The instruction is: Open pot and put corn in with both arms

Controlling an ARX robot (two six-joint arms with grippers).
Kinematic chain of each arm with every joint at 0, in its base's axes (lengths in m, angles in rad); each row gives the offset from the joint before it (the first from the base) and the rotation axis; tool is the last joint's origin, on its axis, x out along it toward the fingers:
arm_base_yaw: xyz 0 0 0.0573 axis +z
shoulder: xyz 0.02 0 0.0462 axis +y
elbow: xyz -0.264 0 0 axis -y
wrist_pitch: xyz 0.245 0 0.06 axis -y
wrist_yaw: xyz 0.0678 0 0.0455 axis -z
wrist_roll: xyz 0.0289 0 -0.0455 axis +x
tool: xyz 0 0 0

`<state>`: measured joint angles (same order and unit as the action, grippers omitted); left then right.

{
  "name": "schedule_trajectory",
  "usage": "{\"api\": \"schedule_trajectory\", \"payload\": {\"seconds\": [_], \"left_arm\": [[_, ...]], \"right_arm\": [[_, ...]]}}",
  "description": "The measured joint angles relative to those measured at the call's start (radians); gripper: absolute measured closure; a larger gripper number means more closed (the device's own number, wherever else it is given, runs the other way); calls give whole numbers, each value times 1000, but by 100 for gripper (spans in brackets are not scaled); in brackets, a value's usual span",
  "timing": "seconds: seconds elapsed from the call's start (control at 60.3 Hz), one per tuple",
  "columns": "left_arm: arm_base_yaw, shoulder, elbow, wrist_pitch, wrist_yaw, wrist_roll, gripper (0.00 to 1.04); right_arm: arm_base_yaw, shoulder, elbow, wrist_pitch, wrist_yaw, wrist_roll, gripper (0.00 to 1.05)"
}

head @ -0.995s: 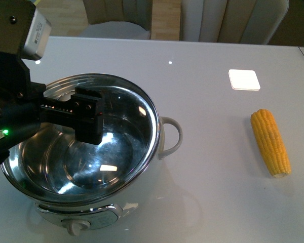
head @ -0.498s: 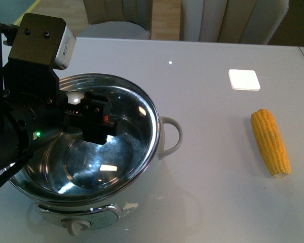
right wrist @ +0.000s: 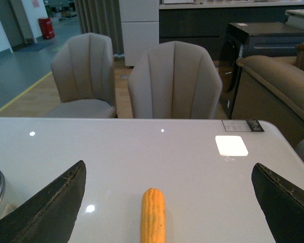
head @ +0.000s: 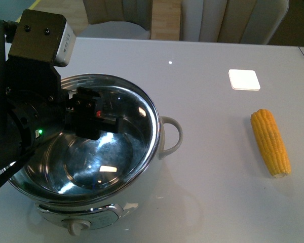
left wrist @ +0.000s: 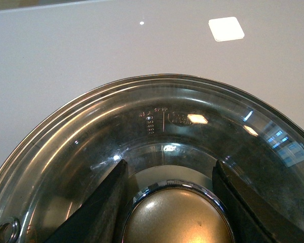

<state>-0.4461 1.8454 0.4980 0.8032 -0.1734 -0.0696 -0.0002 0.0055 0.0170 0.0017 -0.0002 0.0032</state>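
white table [head: 207, 91]: lid knob [left wrist: 177, 220] is pinched between the fingers [left wrist: 104, 207] of the left gripper [left wrist: 169, 164]; if held off-centre, the glass lid [left wrist: 157, 114] could be dropped.

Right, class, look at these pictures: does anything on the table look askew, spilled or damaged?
Nothing stands out. The glass lid sits level on the pot, the corn lies whole on the table, and nothing is spilled. The left gripper pinches the lid's knob.
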Motion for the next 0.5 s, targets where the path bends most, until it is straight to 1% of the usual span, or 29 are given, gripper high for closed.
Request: {"api": "schedule_trajectory", "payload": {"seconds": [0.149, 0.332, 0.498], "left_arm": [[8, -46, 16, -74, 0, -6, 62], [56, -131, 86, -146, 3, -4, 62], [143, -216, 114, -177, 36, 4, 62]], "right_arm": [[0, 0, 0, 0, 0, 0, 9], [0, 0, 0, 0, 0, 0, 9], [0, 0, 0, 0, 0, 0, 9]]}}
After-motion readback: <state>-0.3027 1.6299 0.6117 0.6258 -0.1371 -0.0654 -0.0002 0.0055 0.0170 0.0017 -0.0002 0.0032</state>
